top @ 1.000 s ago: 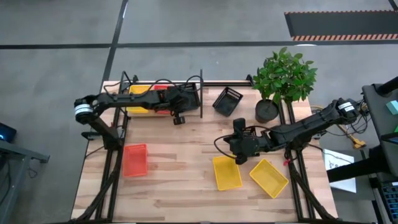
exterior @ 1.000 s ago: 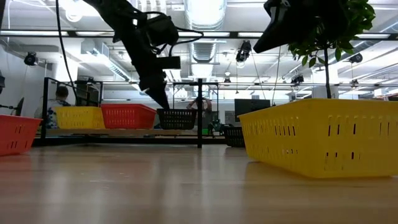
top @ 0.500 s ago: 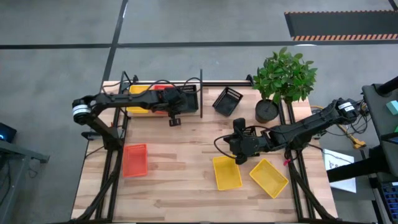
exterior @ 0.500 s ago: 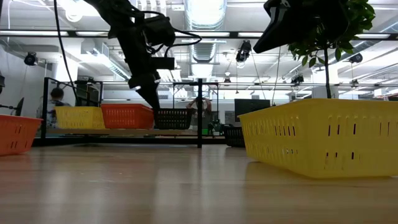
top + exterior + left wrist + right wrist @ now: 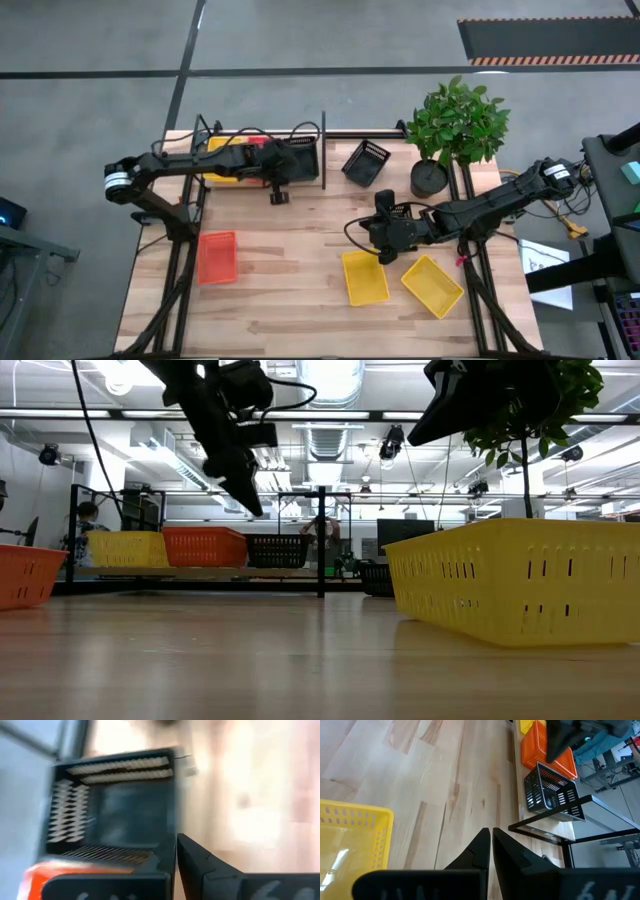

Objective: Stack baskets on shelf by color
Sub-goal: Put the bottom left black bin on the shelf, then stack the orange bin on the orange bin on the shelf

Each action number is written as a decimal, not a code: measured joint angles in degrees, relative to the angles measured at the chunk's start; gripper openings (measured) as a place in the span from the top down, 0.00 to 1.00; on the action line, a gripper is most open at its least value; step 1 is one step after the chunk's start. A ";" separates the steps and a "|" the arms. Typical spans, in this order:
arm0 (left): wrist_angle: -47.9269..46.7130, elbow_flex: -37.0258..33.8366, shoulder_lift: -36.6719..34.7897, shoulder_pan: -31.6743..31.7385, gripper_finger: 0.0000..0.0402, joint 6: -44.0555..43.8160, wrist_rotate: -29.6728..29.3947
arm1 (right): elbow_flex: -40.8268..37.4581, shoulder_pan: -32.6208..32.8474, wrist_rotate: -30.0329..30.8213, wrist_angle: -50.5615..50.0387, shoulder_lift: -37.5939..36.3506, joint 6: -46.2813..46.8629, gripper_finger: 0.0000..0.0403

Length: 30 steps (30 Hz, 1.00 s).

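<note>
Far left, about midway between the table's front and back edges, a lone red-orange basket (image 5: 217, 256) is seen lying flat on the slatted tabletop (image 5: 300, 250), well apart from the rest.

At the back left, the shelf (image 5: 262, 180) is seen carrying three baskets in a row: a yellow basket (image 5: 222, 150), then a red-orange shelf basket (image 5: 258, 148) just beside it, then a black shelf basket (image 5: 303, 156) next to the upright divider post (image 5: 324, 150). In the low view the same row is read as yellow (image 5: 128, 548), red-orange (image 5: 205, 546), black (image 5: 279, 550).

The left gripper (image 5: 176, 851) is held above the shelf at the black shelf basket (image 5: 120, 807), clear of it in the low view; its fingers are pressed together on nothing.

Past the divider post, a second black basket (image 5: 365, 163) is seen tilted on the tabletop, apart from the shelf row.

The right gripper (image 5: 491, 837) is held over the table's middle right, just beside a front yellow basket (image 5: 364, 277); its fingers are pressed together, holding nothing. A second front yellow basket (image 5: 432, 285) lies angled just to the right of the first.

A potted plant (image 5: 452, 125) stands at the back right.
</note>
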 joint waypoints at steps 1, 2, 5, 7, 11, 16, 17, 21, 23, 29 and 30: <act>-0.07 -0.30 -0.18 -0.56 1.00 -0.02 1.79 | 0.00 0.00 0.02 -0.05 0.00 0.17 0.97; -0.14 -0.53 -0.18 -1.15 1.00 -0.05 2.93 | 0.00 0.00 0.01 -0.17 0.00 0.27 0.97; 0.58 -2.13 -0.10 -2.98 1.00 -0.01 3.83 | 0.00 0.00 0.02 -0.25 0.00 0.26 0.97; 2.04 -3.50 0.50 -3.61 1.00 -0.01 3.72 | 0.00 0.00 0.01 -0.26 0.00 0.26 0.97; 2.65 -4.60 1.57 -3.71 1.00 -1.26 -2.87 | 0.00 0.00 0.00 -0.19 0.01 0.26 0.97; 2.47 -4.85 1.66 -3.42 1.00 -2.62 -11.46 | 0.00 0.00 0.02 -0.27 0.02 0.26 0.97; 2.44 -4.85 1.66 -3.35 1.00 -2.63 -11.45 | 0.00 0.00 0.01 -0.23 0.02 0.26 0.97; 3.00 -4.80 1.66 -3.32 1.00 -2.76 -11.42 | 0.00 0.00 0.00 -0.27 0.02 0.47 0.97; 3.21 -4.80 1.66 -3.44 1.00 -3.17 -11.18 | 0.00 0.00 0.00 -0.30 0.02 0.52 0.97; 3.31 -4.32 -1.69 -7.85 1.00 -6.36 -4.21 | -0.28 -0.02 -0.08 -0.33 0.02 0.68 0.97; 4.10 -4.24 -2.82 -9.33 1.00 -6.14 -1.82 | -0.44 -0.02 -0.26 -0.36 0.02 0.68 0.97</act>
